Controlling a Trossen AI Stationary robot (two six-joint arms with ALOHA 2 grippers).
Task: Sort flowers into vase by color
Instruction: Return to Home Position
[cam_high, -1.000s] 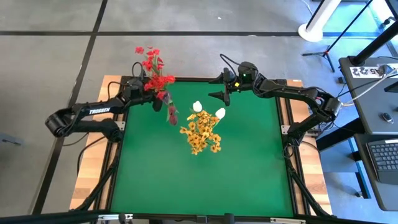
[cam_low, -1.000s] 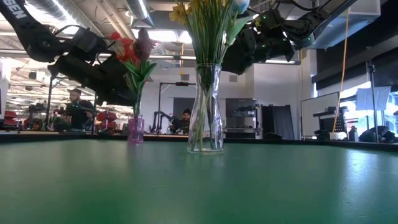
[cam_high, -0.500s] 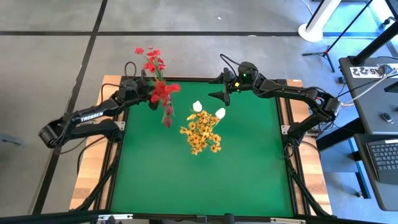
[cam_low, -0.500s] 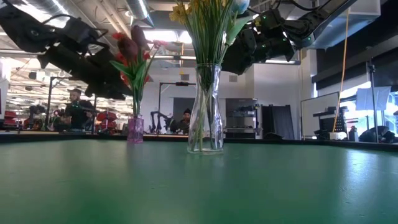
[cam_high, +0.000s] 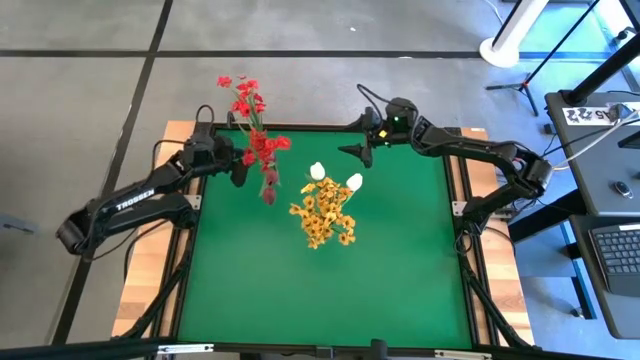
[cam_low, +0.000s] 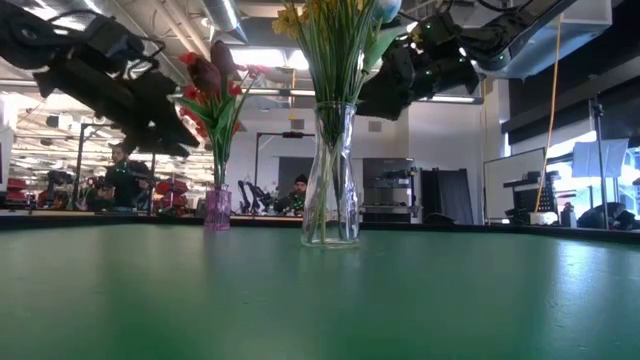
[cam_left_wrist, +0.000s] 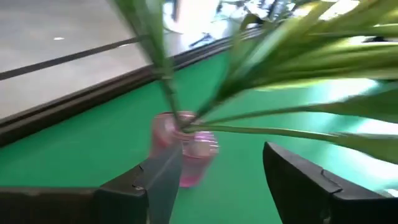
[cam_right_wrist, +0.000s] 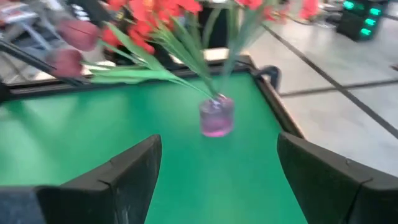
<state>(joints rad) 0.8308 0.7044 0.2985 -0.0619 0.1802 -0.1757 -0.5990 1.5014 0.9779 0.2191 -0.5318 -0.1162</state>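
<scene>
Hands hang released and empty, we judge so as not to snag sorted stems. The left hand (cam_high: 240, 172) hovers at nine o'clock of the pink vase (cam_low: 217, 208) of red flowers (cam_high: 258, 150), at the counter's (cam_high: 300, 290) eleven. The right hand (cam_high: 352, 150) hovers at one o'clock of the central clear vase (cam_low: 331, 200) holding yellow flowers (cam_high: 322, 215) and white buds (cam_high: 317, 171).

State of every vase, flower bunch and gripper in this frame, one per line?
pink vase: upright, holding red flowers.
transparent vase: upright, holding yellow flowers and white buds.
left gripper: open, empty, near pink vase.
right gripper: open, empty, above the table.
</scene>
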